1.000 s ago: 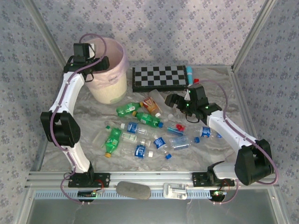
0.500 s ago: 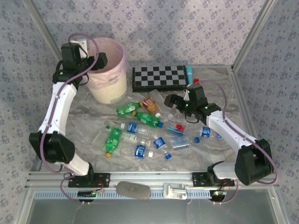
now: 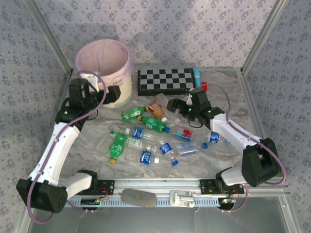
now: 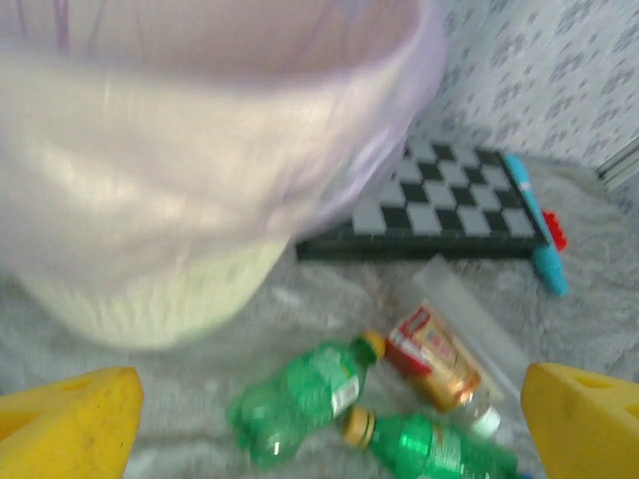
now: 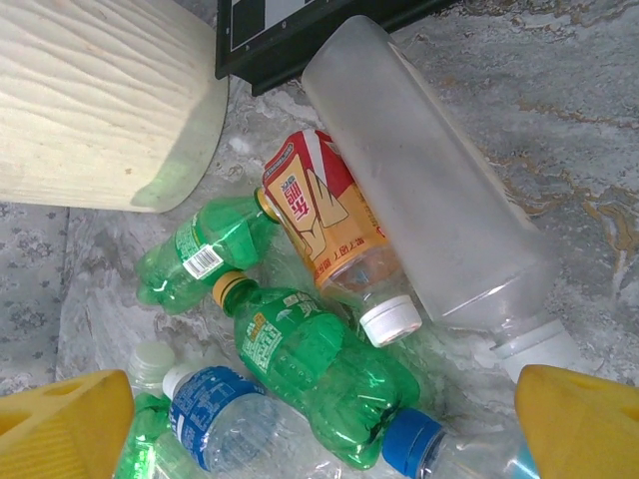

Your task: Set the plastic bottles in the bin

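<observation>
The round cream-white bin (image 3: pixel 122 90) with its pale pink liner stands at the back. The left gripper (image 3: pixel 115 93) hangs just beside its wall on the near side, fingers spread wide with nothing between them. The right gripper (image 3: pixel 173 104) is well to the right of the bin, also released and empty, and is poised over a knot of the small plastic bottles (image 3: pixel 146 141). The bottles lie scattered on the crumpled sheet, right of the bin and nearer the arms than it is. Every one I can see is outside it.

I'd judge the step in hand to be the left arm's pick. Beyond its yellow fingers (image 5: pixel 60 424) lies a crumpled green bottle (image 5: pixel 319 369). An orange-labelled bottle with a white cap (image 5: pixel 334 235) touches it on the side away from the bin, and a clear blue-capped bottle (image 5: pixel 215 424) crowds its near side. A second green bottle (image 5: pixel 195 254) lies closer to the bin, and a large frosted clear bottle (image 5: pixel 429 190) lies farthest from it.

The safest move would be to come straight down across the green bottle's waist, so the fingers slip into the gaps without nudging its neighbours. The grip should be firm, since thin round plastic can squirt out. The bottle then needs carrying high over the rim and letting go above the middle of the mouth.

From above, the bin's inside looks like bare pink liner, and I cannot make out a bottle in it. The bottles themselves look drained, and the green ones look partly crushed.
</observation>
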Motion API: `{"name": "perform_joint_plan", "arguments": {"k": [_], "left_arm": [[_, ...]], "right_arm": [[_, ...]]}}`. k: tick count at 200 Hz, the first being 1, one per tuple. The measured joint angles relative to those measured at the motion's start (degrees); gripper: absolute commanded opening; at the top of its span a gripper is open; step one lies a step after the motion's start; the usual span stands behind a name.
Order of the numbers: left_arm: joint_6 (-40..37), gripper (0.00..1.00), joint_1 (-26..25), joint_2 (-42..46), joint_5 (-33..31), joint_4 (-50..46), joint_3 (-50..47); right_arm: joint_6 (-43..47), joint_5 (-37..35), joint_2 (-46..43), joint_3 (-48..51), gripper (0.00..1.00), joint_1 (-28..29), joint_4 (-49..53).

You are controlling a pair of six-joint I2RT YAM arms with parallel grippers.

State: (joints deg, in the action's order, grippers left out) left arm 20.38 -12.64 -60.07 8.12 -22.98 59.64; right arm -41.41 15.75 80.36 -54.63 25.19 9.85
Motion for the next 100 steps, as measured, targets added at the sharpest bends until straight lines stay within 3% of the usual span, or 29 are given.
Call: {"name": "perform_joint_plan", "arguments": {"k": [52,100], "left_arm": [[7.4,0.97,-0.4,6.6,0.3,-5.0,-16.2],[11.1,0.97,-0.9,10.0,-0.1,-9.0,-23.8]], "right_arm": [[-1.5,-0.1,2.7,0.0,1.0,1.8,-2.1],[-1.7,-0.1,3.1,0.0,1.0,2.5,-2.4]]}}
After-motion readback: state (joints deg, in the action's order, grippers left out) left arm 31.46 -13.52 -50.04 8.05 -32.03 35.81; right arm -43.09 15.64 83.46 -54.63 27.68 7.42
